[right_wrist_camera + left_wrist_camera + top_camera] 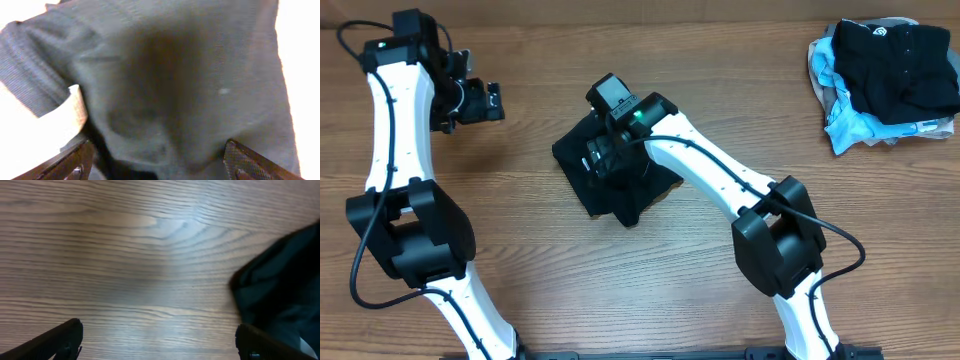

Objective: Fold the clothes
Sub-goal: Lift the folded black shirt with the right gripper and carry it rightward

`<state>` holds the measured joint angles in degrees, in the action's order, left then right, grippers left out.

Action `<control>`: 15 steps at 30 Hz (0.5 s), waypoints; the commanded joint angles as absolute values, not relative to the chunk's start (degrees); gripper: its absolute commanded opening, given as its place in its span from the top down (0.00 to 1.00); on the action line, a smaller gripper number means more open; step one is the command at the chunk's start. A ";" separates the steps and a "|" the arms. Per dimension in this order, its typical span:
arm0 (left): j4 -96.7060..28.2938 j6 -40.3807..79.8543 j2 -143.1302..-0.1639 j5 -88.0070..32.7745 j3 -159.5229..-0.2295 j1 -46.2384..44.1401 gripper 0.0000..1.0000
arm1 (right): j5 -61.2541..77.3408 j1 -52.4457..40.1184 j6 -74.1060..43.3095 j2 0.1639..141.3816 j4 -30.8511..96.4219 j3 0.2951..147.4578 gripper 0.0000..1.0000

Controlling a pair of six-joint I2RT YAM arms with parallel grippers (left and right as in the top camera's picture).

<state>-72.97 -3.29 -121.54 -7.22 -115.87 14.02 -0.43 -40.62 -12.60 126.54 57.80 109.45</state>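
Centrally, 1 black garment (607,202) lies bunched.

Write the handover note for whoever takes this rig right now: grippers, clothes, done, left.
Left gripper: open, empty, over bare table to the left of the black shirt.
Right gripper: open, low over the shirt, holding nothing.
Shirt: mid-table, in a small compact bundle, white label showing at one edge.
Pile of other clothes: far right corner.
Done: no fold yet, shirt still crumpled, edges uneven.
Left: probably grasp the shirt again, spread it flat, then fold it.
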 commanded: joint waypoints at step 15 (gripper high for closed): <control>-72.55 -2.55 -121.86 -9.06 -116.29 20.97 0.00 | -7.90 -49.87 -7.20 127.76 53.30 109.65 0.11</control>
